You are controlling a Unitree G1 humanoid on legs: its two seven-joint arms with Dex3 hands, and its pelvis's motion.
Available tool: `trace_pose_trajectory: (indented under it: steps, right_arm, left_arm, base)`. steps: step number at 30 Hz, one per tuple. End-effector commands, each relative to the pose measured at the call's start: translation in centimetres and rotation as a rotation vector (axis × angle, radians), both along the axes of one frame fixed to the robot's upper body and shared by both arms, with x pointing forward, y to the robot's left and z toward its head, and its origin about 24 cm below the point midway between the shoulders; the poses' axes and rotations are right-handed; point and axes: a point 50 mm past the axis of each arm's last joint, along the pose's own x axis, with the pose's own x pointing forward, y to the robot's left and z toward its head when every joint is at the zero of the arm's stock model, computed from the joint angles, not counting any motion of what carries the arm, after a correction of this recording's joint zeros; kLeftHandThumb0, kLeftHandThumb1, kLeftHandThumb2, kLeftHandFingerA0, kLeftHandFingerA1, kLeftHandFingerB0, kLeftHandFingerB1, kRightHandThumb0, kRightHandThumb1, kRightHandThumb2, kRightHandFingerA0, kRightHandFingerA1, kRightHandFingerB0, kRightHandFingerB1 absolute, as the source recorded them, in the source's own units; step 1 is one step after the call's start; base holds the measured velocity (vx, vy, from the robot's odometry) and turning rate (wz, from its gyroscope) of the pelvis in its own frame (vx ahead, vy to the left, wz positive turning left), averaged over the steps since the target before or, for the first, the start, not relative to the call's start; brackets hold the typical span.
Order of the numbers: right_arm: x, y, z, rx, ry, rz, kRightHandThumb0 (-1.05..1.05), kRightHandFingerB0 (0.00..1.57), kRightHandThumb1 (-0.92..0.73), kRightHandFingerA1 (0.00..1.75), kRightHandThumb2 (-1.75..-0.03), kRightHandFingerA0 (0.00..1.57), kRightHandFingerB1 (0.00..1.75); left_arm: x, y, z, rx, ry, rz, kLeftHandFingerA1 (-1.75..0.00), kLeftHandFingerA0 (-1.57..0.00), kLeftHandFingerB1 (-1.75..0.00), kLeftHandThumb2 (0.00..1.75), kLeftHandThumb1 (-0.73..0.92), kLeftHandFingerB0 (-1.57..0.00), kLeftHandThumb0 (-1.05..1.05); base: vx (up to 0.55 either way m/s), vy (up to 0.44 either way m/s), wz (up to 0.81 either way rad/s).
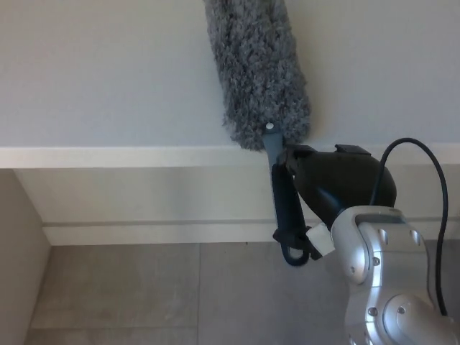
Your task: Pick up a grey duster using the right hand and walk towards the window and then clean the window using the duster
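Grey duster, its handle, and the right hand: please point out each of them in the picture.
grey duster (257, 72), head view, on the middle of the fluffy head.
duster handle (282, 208), head view, on the dark shaft above its loop.
right hand (338, 180), head view, on the black back of the hand.

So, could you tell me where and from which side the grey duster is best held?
By its dark handle, below the fluffy head, coming from the robot's right side, as the right hand does now. The handle is slim, rigid and lies nearly flat with its looped end jutting out over the edge; the head is soft and should stay free for wiping.
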Motion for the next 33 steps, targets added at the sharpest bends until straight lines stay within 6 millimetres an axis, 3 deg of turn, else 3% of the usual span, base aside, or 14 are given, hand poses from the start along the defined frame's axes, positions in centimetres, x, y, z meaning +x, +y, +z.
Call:
trace_pose_trajectory:
  steps: [1,3,4,5,6,7,8,10,15,19,26,31,32,33]
  right_arm:
    - [-0.2,0.3,-0.5,-0.016,-0.058,-0.020,-0.75,0.31,-0.62,0.59,-0.59,0.09,0.39]
    - [-0.3,0.2,-0.7,-0.026,-0.057,-0.016,-0.76,0.29,-0.62,0.59,-0.60,0.08,0.40]
    - [-0.3,0.2,-1.0,-0.042,-0.058,-0.021,-0.79,0.23,-0.49,0.59,-0.88,0.09,0.51]
    - [-0.3,0.1,-1.1,-0.045,-0.058,-0.022,-0.79,0.23,-0.49,0.59,-0.88,0.09,0.51]
    - [-0.3,0.1,-1.2,-0.045,-0.052,-0.029,-0.75,0.26,-0.62,0.59,-0.59,0.06,0.42]
    - [-0.2,0.0,-1.3,-0.045,-0.046,-0.039,-0.75,0.26,-0.62,0.59,-0.59,0.06,0.42]
    - [0.0,-0.4,-1.4,-0.036,-0.035,-0.059,-0.76,0.17,-0.50,0.57,-0.86,0.07,0.50]
    - [0.2,-0.6,-1.3,-0.036,-0.039,-0.076,-0.76,0.16,-0.51,0.58,-0.87,0.08,0.49]
    - [1.1,-1.7,-0.6,-0.059,-0.059,-0.145,-0.77,0.17,-0.53,0.58,-0.88,0.10,0.46]
    - [1.2,-1.7,-0.5,-0.038,-0.074,-0.174,-0.76,0.18,-0.51,0.58,-0.86,0.11,0.47]
    - [1.1,-1.1,-0.1,0.009,-0.150,-0.179,-0.74,0.24,-0.48,0.59,-0.85,0.16,0.49]
    - [1.1,-0.5,0.2,0.056,-0.146,-0.179,-0.71,0.19,-0.48,0.57,-0.87,0.08,0.49]
    - [1.1,-0.2,0.2,0.038,-0.150,-0.175,-0.72,0.27,-0.63,0.58,-0.59,0.09,0.39]
    - [1.1,-0.1,0.1,0.030,-0.154,-0.170,-0.74,0.28,-0.62,0.61,-0.60,0.09,0.40]
  left_arm:
    - [0.4,0.5,0.7,0.066,-0.071,-0.007,-1.24,-1.04,-0.94,0.92,0.61,-0.92,-0.07]
    - [0.4,0.3,0.7,0.060,-0.077,-0.006,-1.22,-1.05,-0.95,0.98,0.58,-0.92,-0.08]
    - [0.4,0.3,0.7,0.057,-0.070,-0.006,-1.21,-1.07,-0.96,0.97,0.58,-0.92,-0.08]
    - [0.3,0.2,0.6,0.055,-0.068,-0.006,-1.21,-1.07,-0.96,0.97,0.58,-0.92,-0.08]
    - [0.3,0.2,0.6,0.061,-0.066,-0.008,-1.23,-1.04,-0.96,0.93,0.61,-0.92,-0.06]
    - [0.3,0.2,0.7,0.069,-0.064,-0.011,-1.23,-1.04,-0.96,0.93,0.61,-0.92,-0.06]
    - [0.1,0.2,0.6,0.067,-0.058,-0.008,-1.21,-1.02,-0.96,0.94,0.61,-0.91,-0.09]
    - [0.1,0.2,0.6,0.071,-0.051,-0.012,-1.24,-0.99,-0.97,0.85,0.66,-0.90,-0.08]
    - [-0.4,0.1,0.5,0.071,-0.035,-0.009,-1.22,-1.01,-0.96,1.01,0.57,-0.93,-0.02]
    - [-0.5,-0.5,0.4,0.062,-0.045,-0.003,-1.27,-1.00,-1.01,1.05,0.54,-0.92,-0.02]
    - [-1.1,-0.4,0.4,0.049,-0.042,0.014,-1.24,-1.01,-1.04,0.85,0.65,-0.93,-0.07]
    - [-1.5,-0.5,0.5,0.071,-0.035,-0.004,-1.29,-1.04,-1.05,1.02,0.54,-0.93,-0.05]
    - [-1.5,-0.5,0.4,0.068,-0.030,-0.005,-1.26,-1.04,-1.03,1.06,0.53,-0.92,-0.02]
    - [-1.5,-0.5,0.5,0.073,-0.028,-0.013,-1.25,-1.05,-1.03,1.07,0.52,-0.92,-0.01]
  base:
    - [0.00,0.000,0.00]
    - [0.00,0.000,0.00]
    - [0.00,0.000,0.00]
    - [0.00,0.000,0.00]
    - [0.00,0.000,0.00]
    - [0.00,0.000,0.00]
    - [0.00,0.000,0.00]
    - [0.00,0.000,0.00]
    - [0.00,0.000,0.00]
    - [0.00,0.000,0.00]
    - [0.00,0.000,0.00]
    - [0.00,0.000,0.00]
    - [0.00,0.000,0.00]
    - [0.00,0.000,0.00]
